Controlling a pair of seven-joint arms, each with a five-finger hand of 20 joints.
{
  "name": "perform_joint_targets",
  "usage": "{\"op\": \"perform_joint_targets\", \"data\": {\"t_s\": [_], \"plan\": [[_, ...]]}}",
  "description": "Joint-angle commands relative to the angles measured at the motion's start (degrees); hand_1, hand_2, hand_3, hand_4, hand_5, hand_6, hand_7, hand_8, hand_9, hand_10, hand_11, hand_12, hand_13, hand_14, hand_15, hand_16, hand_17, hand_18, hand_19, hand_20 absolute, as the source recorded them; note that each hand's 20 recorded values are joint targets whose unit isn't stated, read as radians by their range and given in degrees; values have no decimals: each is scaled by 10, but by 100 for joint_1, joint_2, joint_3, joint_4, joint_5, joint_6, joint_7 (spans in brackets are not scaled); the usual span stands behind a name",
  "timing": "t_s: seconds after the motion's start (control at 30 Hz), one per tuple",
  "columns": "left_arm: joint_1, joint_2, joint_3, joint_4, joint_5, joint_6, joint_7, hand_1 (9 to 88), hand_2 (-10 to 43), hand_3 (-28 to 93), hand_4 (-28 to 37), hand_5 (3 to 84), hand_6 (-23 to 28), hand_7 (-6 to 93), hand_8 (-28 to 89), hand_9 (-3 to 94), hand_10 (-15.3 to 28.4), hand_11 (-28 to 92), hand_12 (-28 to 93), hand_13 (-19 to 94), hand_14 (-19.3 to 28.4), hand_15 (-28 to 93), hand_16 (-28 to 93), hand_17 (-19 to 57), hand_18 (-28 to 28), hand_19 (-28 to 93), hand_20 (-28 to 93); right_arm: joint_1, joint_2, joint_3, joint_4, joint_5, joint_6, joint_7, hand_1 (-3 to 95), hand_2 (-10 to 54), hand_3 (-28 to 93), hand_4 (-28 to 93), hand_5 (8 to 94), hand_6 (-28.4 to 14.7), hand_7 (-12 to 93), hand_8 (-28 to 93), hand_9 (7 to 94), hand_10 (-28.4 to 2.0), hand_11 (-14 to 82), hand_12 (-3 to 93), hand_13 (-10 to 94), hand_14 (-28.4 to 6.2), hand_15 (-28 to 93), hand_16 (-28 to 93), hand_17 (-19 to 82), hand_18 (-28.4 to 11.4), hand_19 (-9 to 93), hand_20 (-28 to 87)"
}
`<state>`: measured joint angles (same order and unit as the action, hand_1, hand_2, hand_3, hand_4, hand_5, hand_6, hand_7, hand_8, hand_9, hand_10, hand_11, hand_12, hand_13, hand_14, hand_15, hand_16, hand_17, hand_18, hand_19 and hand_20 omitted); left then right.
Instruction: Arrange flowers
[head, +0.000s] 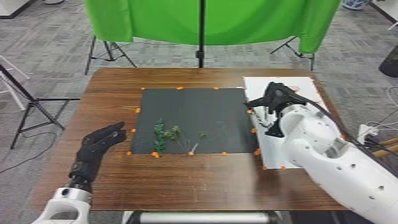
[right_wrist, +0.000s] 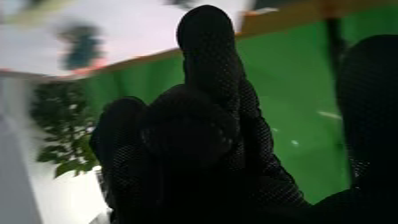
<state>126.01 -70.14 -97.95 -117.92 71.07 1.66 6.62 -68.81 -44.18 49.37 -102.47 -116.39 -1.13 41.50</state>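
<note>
In the head view my right hand (head: 279, 102) is over the white sheet (head: 306, 91) on the right, its fingers mostly curled. A light-coloured piece (head: 262, 118) lies partly beneath it. Several green stems (head: 160, 135) lie on the lower part of the dark mat (head: 200, 104). Over the table's left side, beside the mat, is my left hand (head: 103, 139), open and holding nothing. In the right wrist view my right hand (right_wrist: 209, 65) has one finger straight and the thumb apart, nothing visible between them. A blurred dark teal thing with pinkish edges (right_wrist: 80, 46) is on the white sheet.
Small orange markers (head: 155, 155) line the edges of the mat and sheet on the brown wooden table (head: 160, 187). A green cloth (head: 160, 22) hangs on stands behind the table. Leafy greenery (right_wrist: 64, 125) is in the background of the right wrist view.
</note>
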Motion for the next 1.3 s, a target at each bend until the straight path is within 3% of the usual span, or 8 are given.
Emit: {"op": "perform_joint_targets", "data": {"t_s": [0.03,0.47,0.63,0.7,0.8,0.87,1.1,1.3], "plan": [[120,-65,-38,-23,31,-44,-54,329,-29,611,-170,461,75,81,-47,429,152,198,116,327,197,282,-35,48,141,187,194,93,92,-135,245,159,-195,106,266,-95,603,-127,651,-73,98,-62,847,-150,444,286,921,-48,597,340,680,-102,932,583],[53,-65,-15,13,46,-115,-74,329,-29,610,-169,461,76,78,-47,430,152,198,115,327,197,282,-35,48,141,186,193,500,-252,-1076,709,-518,-852,59,212,-95,529,-174,692,-96,94,-56,849,-156,442,276,925,-45,595,327,696,-84,932,541],[10,-73,5,30,60,-176,-99,328,-30,613,-168,461,76,78,-47,430,152,197,115,326,196,280,-34,48,141,185,192,601,-466,-1497,1084,-792,-1149,148,358,-95,550,-153,750,-83,145,-47,862,-149,443,274,936,-39,590,324,708,-80,932,533],[13,-77,7,33,72,-190,-93,328,-30,612,-168,460,76,79,-47,430,152,197,115,326,196,281,-34,48,141,185,192,541,-497,-1547,1219,-818,-861,185,420,-95,579,-130,761,-71,176,-45,868,-141,448,274,937,-36,597,325,714,-77,932,536],[49,-72,-10,19,59,-163,-98,329,-30,610,-169,460,76,78,-47,430,152,197,115,326,196,279,-34,47,141,184,192,485,-485,-1477,1317,-614,-664,200,578,-95,432,-18,800,-50,204,217,892,-131,455,275,937,-29,637,296,731,-79,932,559],[56,-74,-22,16,51,-158,-106,329,-30,610,-168,460,76,78,-47,430,152,197,115,326,196,278,-34,47,141,184,192,456,-455,-1350,1315,-347,-612,271,588,-95,502,-44,812,-38,246,238,904,-126,458,274,937,-32,657,283,737,-82,932,573],[43,-75,-6,20,46,-189,-141,329,-30,608,-167,460,76,77,-47,430,151,197,116,325,197,279,-32,45,142,180,190,365,-247,-997,1170,-289,103,172,574,-95,570,-29,811,-28,294,261,906,-120,482,278,937,-31,686,278,741,-90,932,609],[71,-61,-17,5,33,-201,-148,330,-29,606,-167,459,76,76,-47,429,152,196,116,323,196,277,-32,43,142,178,189,-96,-47,-252,383,-217,901,48,544,-95,596,46,797,-31,355,272,895,-112,532,274,937,-29,714,286,749,-94,932,668]]}}
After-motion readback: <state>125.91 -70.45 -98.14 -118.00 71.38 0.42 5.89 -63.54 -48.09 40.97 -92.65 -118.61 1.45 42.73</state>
